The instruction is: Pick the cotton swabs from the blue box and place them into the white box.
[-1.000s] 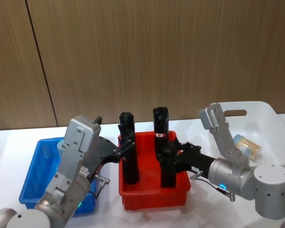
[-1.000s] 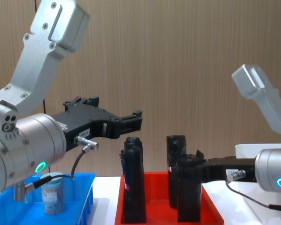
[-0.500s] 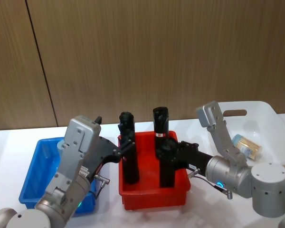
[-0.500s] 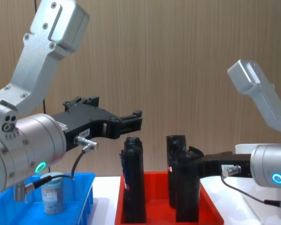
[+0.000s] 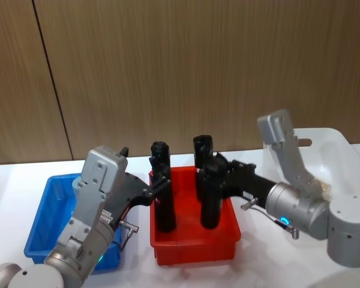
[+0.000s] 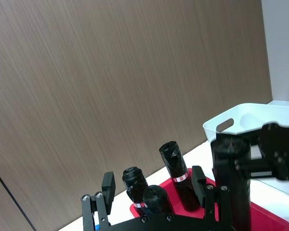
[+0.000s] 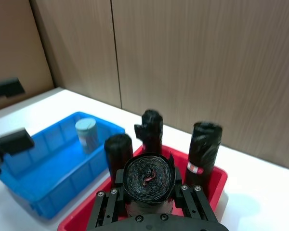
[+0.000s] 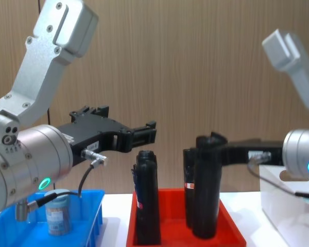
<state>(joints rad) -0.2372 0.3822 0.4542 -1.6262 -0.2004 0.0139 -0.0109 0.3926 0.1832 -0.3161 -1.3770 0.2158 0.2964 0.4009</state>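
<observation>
The right gripper (image 7: 147,211) has its fingers clamped on a black roll (image 8: 206,185) over the red tray (image 5: 195,249), not the swabs (image 8: 57,212) in the blue box (image 5: 45,219), while the left gripper (image 8: 144,135) waits open, so the wrong thing may reach the white box (image 5: 333,156).

- Left tool (image 8: 144,135) hangs raised, pointing forward and inward, its fingers spread apart and holding nothing.
- Right tool (image 5: 211,180) reaches in toward the left, fingers clamped round a black roll (image 5: 209,204).
</observation>
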